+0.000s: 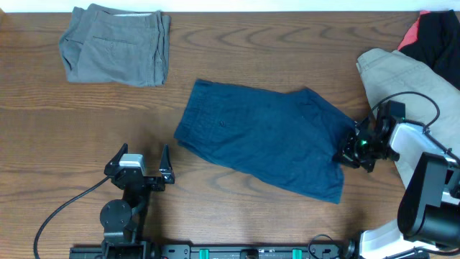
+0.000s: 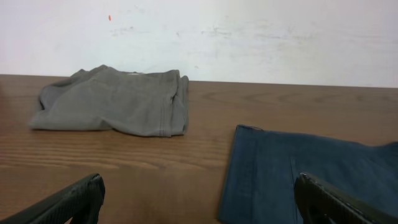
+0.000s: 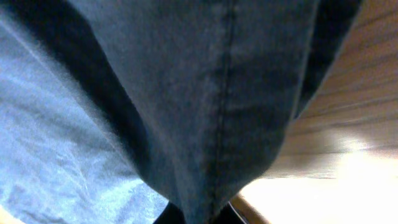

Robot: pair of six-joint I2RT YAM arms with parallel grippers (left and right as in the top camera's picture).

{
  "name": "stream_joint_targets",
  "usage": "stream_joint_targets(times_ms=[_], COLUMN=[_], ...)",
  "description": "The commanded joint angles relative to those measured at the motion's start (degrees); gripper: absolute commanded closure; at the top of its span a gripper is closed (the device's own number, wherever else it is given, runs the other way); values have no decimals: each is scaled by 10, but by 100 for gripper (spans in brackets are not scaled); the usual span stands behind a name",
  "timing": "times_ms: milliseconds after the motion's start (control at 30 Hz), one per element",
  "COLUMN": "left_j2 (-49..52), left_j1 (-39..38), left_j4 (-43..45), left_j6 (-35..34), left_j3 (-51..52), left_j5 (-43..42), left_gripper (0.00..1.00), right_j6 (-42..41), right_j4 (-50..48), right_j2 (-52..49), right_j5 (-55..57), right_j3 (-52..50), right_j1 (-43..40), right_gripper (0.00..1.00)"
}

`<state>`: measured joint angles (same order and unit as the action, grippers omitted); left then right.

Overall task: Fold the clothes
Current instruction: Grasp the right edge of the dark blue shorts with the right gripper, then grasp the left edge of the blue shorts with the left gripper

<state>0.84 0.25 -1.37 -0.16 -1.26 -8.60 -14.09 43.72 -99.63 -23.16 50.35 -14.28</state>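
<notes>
One garment looks finished: the grey shorts (image 1: 115, 44) lie in a compact folded stack on the bench (image 1: 43, 137), well ahead of the left claw (image 1: 144, 155) and slightly to its left.

The blue shorts (image 1: 259, 133) are the piece in hand. They lie spread across the bench between the two claws, mostly flat and, by my reading, already folded in half lengthwise, one leg over the other. Their nearest edge lies just ahead and to the right of the left claw, which hangs wide and holds nothing. The right claw (image 1: 346, 154) sits at the far right edge of the cloth. In the right wrist view dark blue fabric fills the frame and gathers to a pinch at the fingers, so I judge it clamped on that edge, which is raised off the bench there.

Behind and to the right of the right claw is an unsorted heap: a beige garment (image 1: 392, 72) with black and red cloth (image 1: 435, 36) beyond it, none of it folded.

So roughly one item is done, one is partly folded, and the heap remains.
</notes>
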Motion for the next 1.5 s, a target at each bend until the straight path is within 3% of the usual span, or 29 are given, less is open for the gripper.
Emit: stream_joint_targets(times_ms=[0,233,833,1033,1200,1300,1467], left_j2=[-5,-5,-5,-4,2,36,198], left_j1=[-2,-2,-2,-2,-2,-2,-2], left_j4=[-18,-18,-16,-9,68,25,-91], left_j6=[-5,-5,-5,-98,-114,-115,-72], left_j3=[10,10,10,10,3,-32,-147], left_j5=[-10,-10,-10,-89,-218,-231,-233], left_gripper=[2,2,2,2,2,2,2], right_j6=[-9,9,9,9,10,11,11], right_j4=[14,0,3,12,24,23,22], right_j2=[-10,-10,-10,-10,-10,-10,-10], right_j5=[70,77,114,129,129,129,129], right_j3=[58,148,150,144,144,144,144], right_j1=[-4,23,103,102,102,102,103], right_gripper=[99,99,99,99,99,99,99])
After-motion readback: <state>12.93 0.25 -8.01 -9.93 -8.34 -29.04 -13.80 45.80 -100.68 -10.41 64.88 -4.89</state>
